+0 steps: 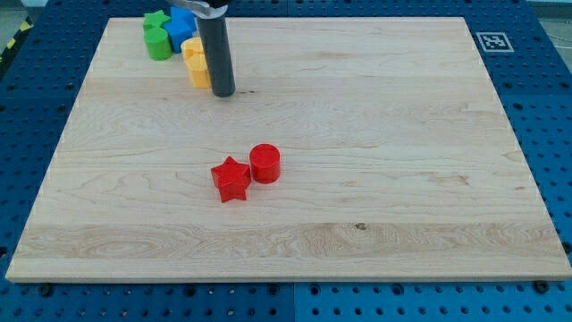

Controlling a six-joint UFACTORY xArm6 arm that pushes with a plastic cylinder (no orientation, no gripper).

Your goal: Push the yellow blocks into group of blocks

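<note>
My tip (223, 92) rests on the wooden board (357, 206) near the view's top left. It touches or nearly touches the right side of two yellow blocks: one (199, 73) right beside the tip, the other (191, 49) just above it. The rod hides part of their right sides, and their shapes are unclear. A blue block (181, 27) sits above the yellow ones, against the rod's left. A green star (156, 20) and a green cylinder (158, 43) lie left of the blue block. These blocks form one tight cluster.
A red star (231, 180) and a red cylinder (264, 164) sit together near the board's middle, well below the tip. A black-and-white marker (491, 40) is at the board's top right corner. A blue perforated table (545, 107) surrounds the board.
</note>
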